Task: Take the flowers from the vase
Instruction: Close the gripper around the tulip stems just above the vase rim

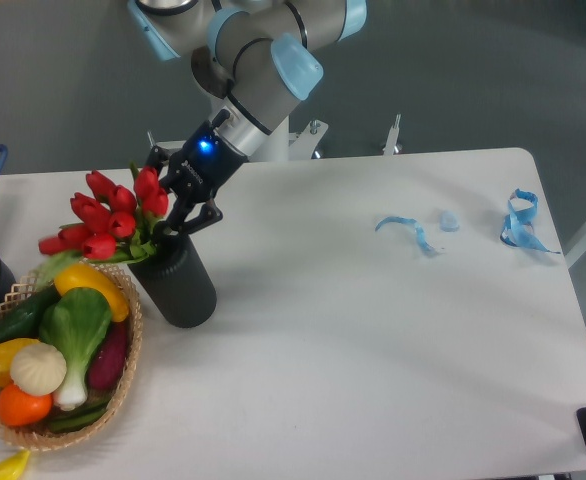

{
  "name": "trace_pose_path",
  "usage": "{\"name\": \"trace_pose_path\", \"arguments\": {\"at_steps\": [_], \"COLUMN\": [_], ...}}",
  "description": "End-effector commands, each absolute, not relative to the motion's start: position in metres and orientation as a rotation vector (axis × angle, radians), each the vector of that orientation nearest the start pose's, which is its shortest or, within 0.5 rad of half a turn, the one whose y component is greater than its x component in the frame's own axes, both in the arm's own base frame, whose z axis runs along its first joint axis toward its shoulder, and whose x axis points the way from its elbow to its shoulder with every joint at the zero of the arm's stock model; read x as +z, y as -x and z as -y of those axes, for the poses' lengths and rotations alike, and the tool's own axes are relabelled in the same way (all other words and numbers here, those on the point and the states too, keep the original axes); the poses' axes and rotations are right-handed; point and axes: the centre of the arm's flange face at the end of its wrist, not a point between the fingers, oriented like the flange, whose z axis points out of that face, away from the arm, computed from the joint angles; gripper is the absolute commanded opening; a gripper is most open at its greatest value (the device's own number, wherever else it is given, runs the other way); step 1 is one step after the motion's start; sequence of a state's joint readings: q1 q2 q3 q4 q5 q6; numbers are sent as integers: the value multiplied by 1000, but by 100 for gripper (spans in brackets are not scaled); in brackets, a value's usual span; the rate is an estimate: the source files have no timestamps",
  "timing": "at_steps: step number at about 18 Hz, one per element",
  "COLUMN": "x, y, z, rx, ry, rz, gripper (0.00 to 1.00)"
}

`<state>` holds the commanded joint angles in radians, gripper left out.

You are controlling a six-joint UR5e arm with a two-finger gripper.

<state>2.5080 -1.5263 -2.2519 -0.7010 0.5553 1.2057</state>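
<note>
Flowers (108, 218) sit in the vase (176, 285) at about nine o'clock on the tabletop (373, 340), and the gripper (178, 207) is right against them, at their three o'clock side. Its dark fingers (201, 217) spread around the upper stems just above the vase mouth; whether they actually press the stems cannot be told. The bunch is red tulip buds with green leaves, leaning toward nine o'clock over a wicker basket (123, 385) of toy vegetables (68, 330). The vase is matte black, cylindrical, tilted slightly. The arm (263, 70) comes down from twelve o'clock, slanting toward seven o'clock, with a blue light glowing at the wrist. Blue ribbon scraps (518, 222) lie toward three o'clock, well apart.
</note>
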Motion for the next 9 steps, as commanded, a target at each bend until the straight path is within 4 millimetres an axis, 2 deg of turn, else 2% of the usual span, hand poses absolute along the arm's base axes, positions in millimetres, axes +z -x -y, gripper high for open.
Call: {"name": "trace_pose_path", "arguments": {"at_steps": [4, 6, 9], "x": [336, 346, 367], "y": [199, 200, 211], "z": [-412, -414, -413], "rx": [-323, -327, -337], "ry": [2075, 2048, 2005], "rz": [-419, -413, -356], "gripper": [0, 0, 0]}}
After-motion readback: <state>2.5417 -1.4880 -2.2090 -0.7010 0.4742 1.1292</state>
